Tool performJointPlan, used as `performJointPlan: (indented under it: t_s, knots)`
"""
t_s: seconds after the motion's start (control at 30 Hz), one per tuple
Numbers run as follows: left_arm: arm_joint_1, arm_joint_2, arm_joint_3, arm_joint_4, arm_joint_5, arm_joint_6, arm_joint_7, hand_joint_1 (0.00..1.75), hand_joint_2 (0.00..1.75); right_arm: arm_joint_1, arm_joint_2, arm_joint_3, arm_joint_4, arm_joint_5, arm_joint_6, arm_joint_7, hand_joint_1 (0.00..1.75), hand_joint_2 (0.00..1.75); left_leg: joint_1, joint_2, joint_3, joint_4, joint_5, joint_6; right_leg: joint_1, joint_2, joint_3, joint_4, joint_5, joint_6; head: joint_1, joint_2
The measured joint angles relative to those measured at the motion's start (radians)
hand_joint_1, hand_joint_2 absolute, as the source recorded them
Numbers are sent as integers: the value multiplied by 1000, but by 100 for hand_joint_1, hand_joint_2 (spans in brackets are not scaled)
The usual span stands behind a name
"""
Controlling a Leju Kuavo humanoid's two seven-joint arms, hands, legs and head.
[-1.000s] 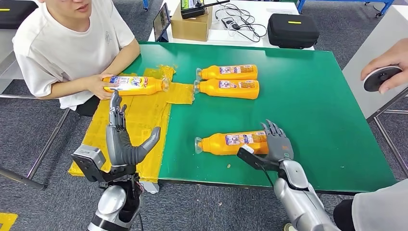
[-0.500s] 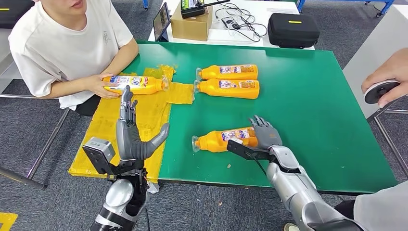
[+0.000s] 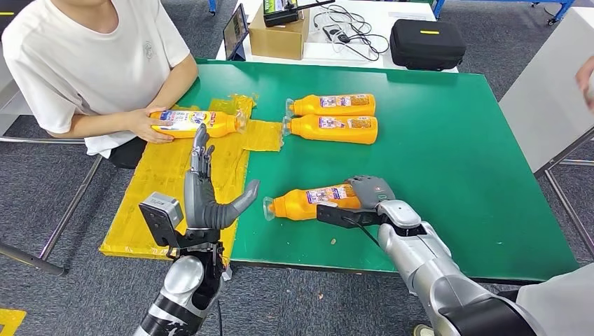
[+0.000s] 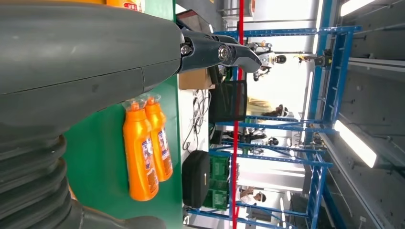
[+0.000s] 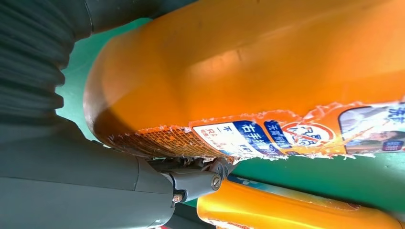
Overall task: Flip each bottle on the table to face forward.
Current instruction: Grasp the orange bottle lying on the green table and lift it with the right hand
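Head view: near bottle (image 3: 312, 201) lies on its side lower centre of frame on the green table (image 3: 455, 147), cap pointing frame-left, label up. Right hand (image 3: 370, 192) is wrapped over its base end, fingers curled down around the body, so grasping it. Left hand (image 3: 210, 199) stands lower left above the yellow sheet (image 3: 175, 182), fingers straight and spread, thumb out, holding nothing. Two more bottles (image 3: 330, 117) lie side by side upper centre; a person's hand (image 3: 150, 124) rests on a fourth bottle (image 3: 196, 123) at upper left. Judgement: stiff plastic, smooth and prob. slippery, rolls easily; if full, moderately heavy w/ weight shifting, so best taken round the wide body near the base, not the neck. Left wrist view: grey thumb and dark fingers (image 4: 217, 51) extended, nothing between them; the pair of bottles (image 4: 145, 145) sits mid-frame on green. Right wrist view: orange bottle body (image 5: 258, 71) close up, torn label edge visible, a dark finger (image 5: 191, 183) tucked beneath it; grip looks closed round the base.
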Motion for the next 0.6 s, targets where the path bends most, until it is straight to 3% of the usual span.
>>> performJointPlan:
  t_s: [0.2, 0.4, 0.53, 0.6]
  knots:
    - [-7, 0, -4, 13, 5, -3, 0, 0, 175, -4, 0, 9, 12, -33, 20, -17, 175, 175, 0, 0, 0, 0, 0, 0, 0, 0, 0, 0, 0, 0, 0, 0]
    - [-8, 0, -6, 22, 15, -6, -1, 0, 175, 37, 3, -88, 1, -360, 68, -229, 175, 175, 0, 0, 1, 0, 0, 0, 0, 0, 1, 0, 0, 0, 0, 0]
    - [8, -1, -3, 15, 68, 0, -27, 0, 175, 107, 10, -169, -63, -529, 14, -329, 175, 175, 0, -1, -1, 0, 0, 0, 0, 0, 0, 0, 0, 0, 0, 0]
    - [29, -4, 11, -7, 103, 33, -63, 0, 175, 163, 23, -220, -144, -679, -29, -377, 175, 175, 0, -1, -1, 0, 0, 0, 0, 0, 0, 0, 0, 0, 0, 0]
